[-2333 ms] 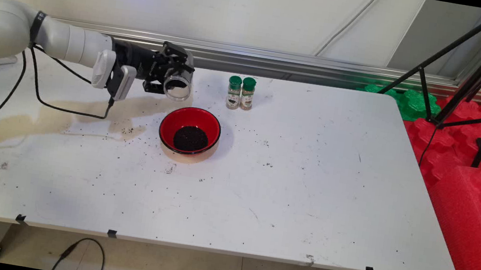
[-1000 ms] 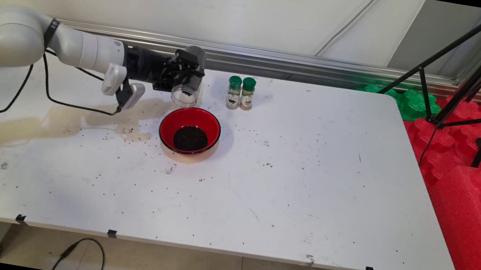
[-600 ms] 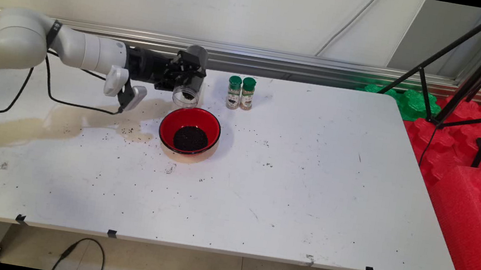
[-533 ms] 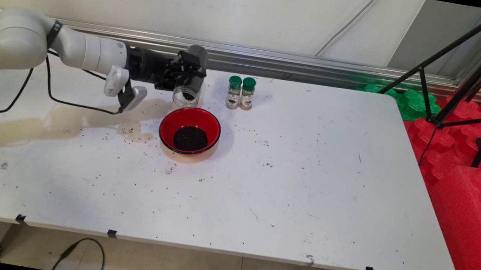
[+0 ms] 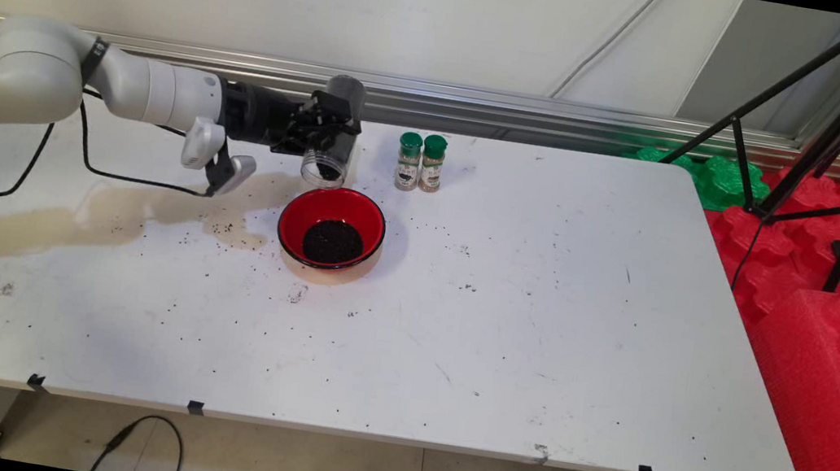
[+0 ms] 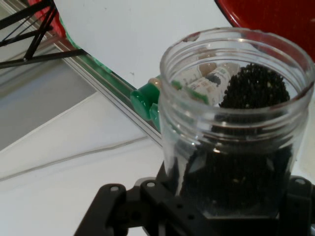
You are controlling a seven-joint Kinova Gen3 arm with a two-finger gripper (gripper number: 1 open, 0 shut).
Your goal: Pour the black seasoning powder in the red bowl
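Above the table's (image 5: 539,326) far left part, my gripper (image 5: 319,135) is clamped on a clear jar (image 5: 331,149), tilted mouth-down, black grains inside. Just below stands the red bowl (image 5: 332,226) with grains; to the right, two green-capped bottles (image 5: 420,161).

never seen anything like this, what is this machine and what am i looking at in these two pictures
It is a white robot arm with a black two-finger hand. One picture comes from a fixed camera looking down across the white table. The other comes from a camera on the hand itself, so it looks along the fingers. The hand is shut on a clear jar, tilted with its open mouth toward a red bowl. Dark grains sit in the jar, and a pile of them lies in the bowl. Two green-capped spice bottles stand behind the bowl. Stray grains and the arm's brownish shadow lie on the table.
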